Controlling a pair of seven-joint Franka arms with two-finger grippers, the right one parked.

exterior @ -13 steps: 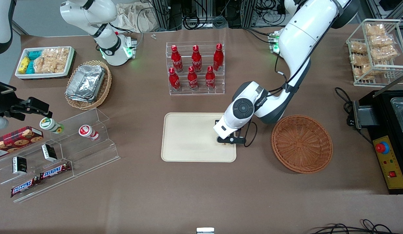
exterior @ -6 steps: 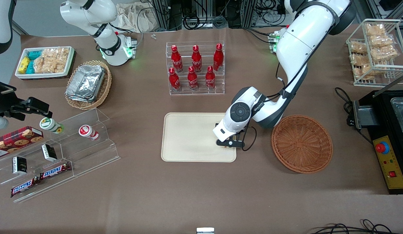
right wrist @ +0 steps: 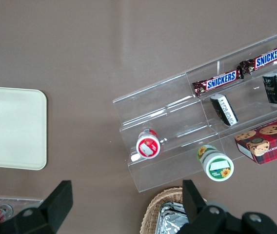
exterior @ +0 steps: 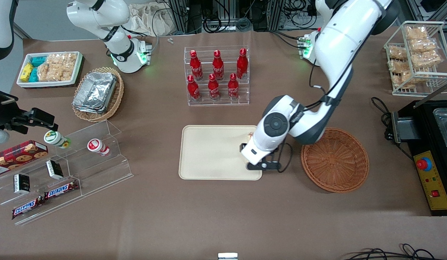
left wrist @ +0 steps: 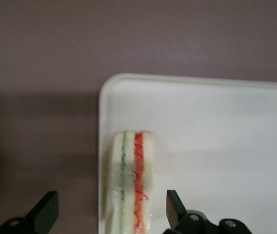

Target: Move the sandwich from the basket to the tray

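We log the sandwich [left wrist: 131, 183] resting on the tray [left wrist: 216, 146], standing on edge just inside the tray's rim near a rounded corner, with its green and orange-red filling stripes facing the wrist camera. In the front view only a sliver of the sandwich [exterior: 250, 135] shows, right of frame centre, peeking out from under the working arm's wrist at the tray [exterior: 209, 151] edge nearest the basket [exterior: 334, 159], which lies lower right of centre and holds nothing we can see. The gripper [left wrist: 110, 213] hangs directly over the sandwich with its two fingertips [left wrist: 46, 209] spread wide; there is clear space between each tip and the bread, so it grips nothing. The key relation: the wedge's long axis runs parallel to the tray's short edge and passes between the fingers, at right angles to the line joining the tips, so the sandwich sits straight below the end effector, centred in the gap. We judge the placing essentially done; the next move is likely a straight lift away, and the wide opening should clear the bread without tipping it, though the wedge on its narrow edge could topple if brushed
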